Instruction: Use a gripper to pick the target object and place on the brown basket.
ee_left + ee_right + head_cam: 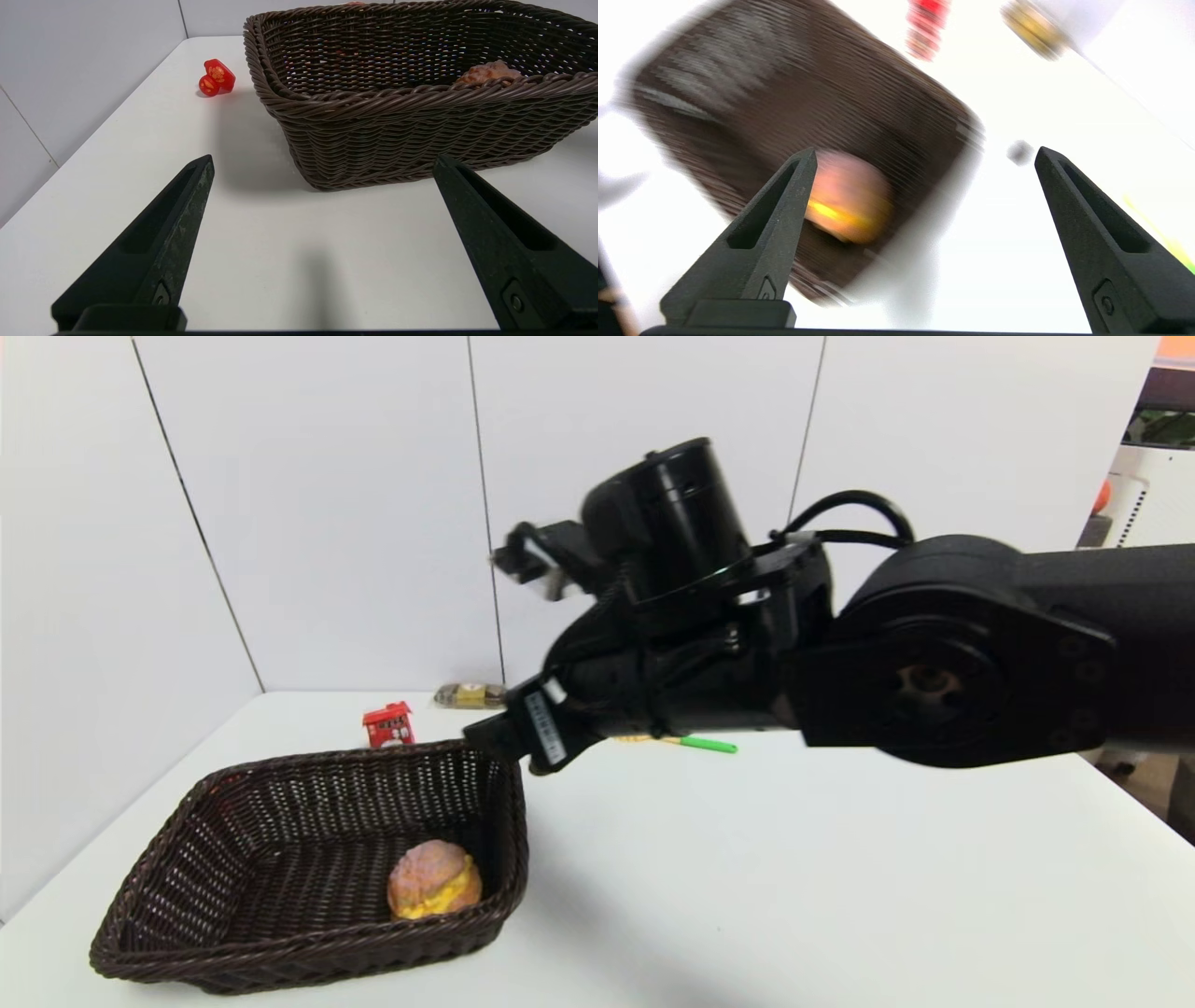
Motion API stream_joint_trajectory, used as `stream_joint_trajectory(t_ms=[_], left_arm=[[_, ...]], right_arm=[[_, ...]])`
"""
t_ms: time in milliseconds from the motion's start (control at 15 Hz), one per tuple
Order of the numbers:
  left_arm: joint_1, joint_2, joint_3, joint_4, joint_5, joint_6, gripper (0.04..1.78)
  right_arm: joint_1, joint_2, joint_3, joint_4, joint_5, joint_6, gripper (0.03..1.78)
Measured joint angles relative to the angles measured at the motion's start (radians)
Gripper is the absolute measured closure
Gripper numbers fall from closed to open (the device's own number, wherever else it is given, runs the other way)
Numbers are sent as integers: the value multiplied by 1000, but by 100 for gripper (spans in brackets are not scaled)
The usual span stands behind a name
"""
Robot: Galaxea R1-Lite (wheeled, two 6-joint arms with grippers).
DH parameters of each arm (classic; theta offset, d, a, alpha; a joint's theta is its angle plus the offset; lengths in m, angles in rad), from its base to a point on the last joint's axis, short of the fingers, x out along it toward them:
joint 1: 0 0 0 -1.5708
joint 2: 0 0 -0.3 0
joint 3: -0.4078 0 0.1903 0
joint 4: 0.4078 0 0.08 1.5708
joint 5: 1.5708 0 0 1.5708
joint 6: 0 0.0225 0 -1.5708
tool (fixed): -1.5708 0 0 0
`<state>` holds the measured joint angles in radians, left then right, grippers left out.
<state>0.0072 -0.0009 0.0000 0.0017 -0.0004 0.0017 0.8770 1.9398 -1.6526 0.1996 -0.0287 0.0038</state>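
Observation:
The target object, a round golden-brown bun with a yellow filling layer, lies inside the brown basket, near its front right corner. My right gripper hangs open and empty above the basket's far right corner. In the right wrist view the gripper is open, with the bun and basket below it. My left gripper is open and empty, low over the table beside the basket's wall. The bun's top shows over the rim. The left gripper is out of the head view.
A small red toy stands behind the basket; it also shows in the left wrist view. A gold-wrapped item lies by the back wall. A spatula's green handle shows under my right arm. White walls close the back and left.

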Motion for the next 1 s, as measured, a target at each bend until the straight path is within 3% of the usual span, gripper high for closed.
stream_joint_trajectory(t_ms=[400, 600, 867, 1000], left_arm=[[0, 0, 0, 0, 0, 0, 13], [0, 0, 0, 0, 0, 0, 13], [0, 0, 0, 0, 0, 0, 13], [0, 0, 0, 0, 0, 0, 13]], right_arm=[[-391, -295, 340, 197, 3, -1, 14], [-560, -501, 551, 227, 3, -7, 13], [-692, -857, 840, 214, 1, -13, 12], [-743, -1064, 1003, 158, 2, -25, 12]])
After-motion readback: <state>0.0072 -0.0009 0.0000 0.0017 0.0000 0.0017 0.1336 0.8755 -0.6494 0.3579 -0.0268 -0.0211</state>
